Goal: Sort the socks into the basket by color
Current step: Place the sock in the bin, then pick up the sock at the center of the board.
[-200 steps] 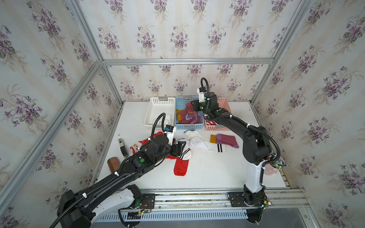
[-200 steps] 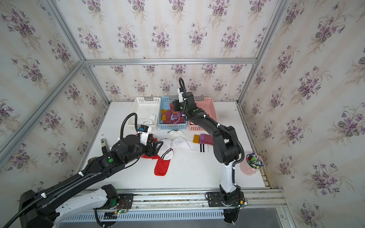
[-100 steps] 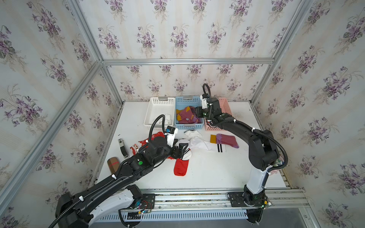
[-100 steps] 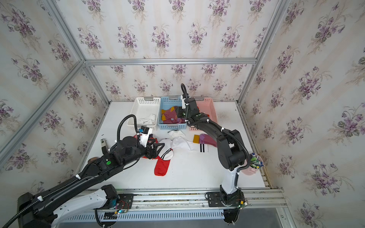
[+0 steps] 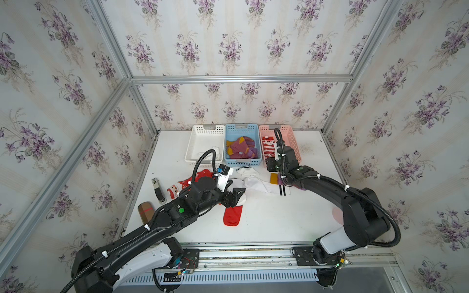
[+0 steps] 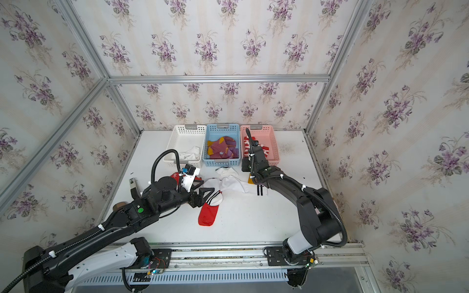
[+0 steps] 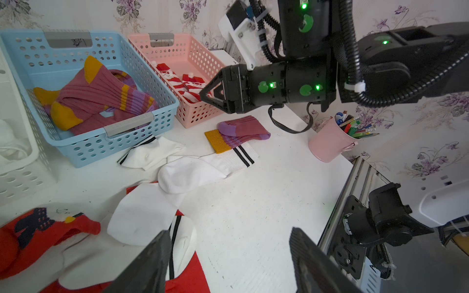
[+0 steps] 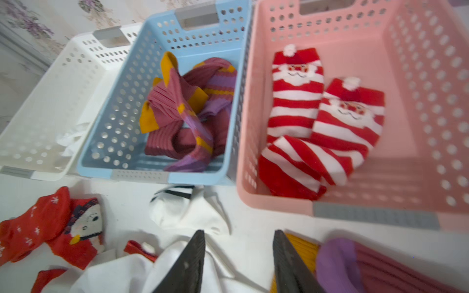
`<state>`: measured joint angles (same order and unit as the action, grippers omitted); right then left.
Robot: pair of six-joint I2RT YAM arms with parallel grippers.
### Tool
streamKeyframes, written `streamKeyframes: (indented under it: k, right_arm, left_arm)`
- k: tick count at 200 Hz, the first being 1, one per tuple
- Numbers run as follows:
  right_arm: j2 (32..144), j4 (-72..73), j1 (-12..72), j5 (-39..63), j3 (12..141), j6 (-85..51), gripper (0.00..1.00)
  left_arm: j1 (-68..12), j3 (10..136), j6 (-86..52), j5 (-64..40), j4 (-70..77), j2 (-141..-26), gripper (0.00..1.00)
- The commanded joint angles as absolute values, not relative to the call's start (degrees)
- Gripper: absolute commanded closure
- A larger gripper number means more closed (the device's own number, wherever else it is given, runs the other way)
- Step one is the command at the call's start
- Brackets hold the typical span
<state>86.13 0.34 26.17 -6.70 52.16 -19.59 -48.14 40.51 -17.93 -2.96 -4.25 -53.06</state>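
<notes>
Perforated plastic baskets (image 5: 203,128) stand along the far edge of the white table (image 5: 279,223), between walls of violet flower paper. Ribbed maroon socks (image 8: 182,114) lie in the blue basket (image 8: 121,101), striped Santa socks (image 8: 317,121) in the pink basket (image 8: 418,101), and smooth white socks (image 7: 187,172) at mid-table. The left pincer (image 7: 228,236) and right pincer (image 8: 238,233) are both spread and empty. Only the left wrist view shows the pens in the pink cup (image 7: 327,144).
</notes>
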Motion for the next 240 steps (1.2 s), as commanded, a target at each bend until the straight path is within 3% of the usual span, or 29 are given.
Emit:
streamKeyframes:
  k: [1,41,152,219,240]
  right_arm:
    - [83.0,-0.9,25.2,-11.9,49.2,-22.2,0.53]
    - [80.7,-2.5,23.0,-13.7,45.7,-23.2,0.49]
    - [89.9,2.5,19.2,-11.1,42.8,-24.9,0.48]
    - [93.4,3.0,18.4,-9.9,42.7,-25.5,0.54]
    - [93.4,3.0,18.2,-9.0,42.7,-25.4,0.62]
  left_arm:
    - [-48.5,40.0,-16.5,-5.4,0.0,-53.5,0.25]
    - [-50.5,39.9,-15.9,-5.9,2.4,-54.8,0.25]
    - [-52.9,40.2,-14.6,-4.2,3.3,-56.3,0.24]
    - [-53.5,40.9,-14.3,-3.1,2.0,-56.8,0.23]
    - [-53.7,41.0,-14.4,-2.9,1.7,-57.0,0.23]
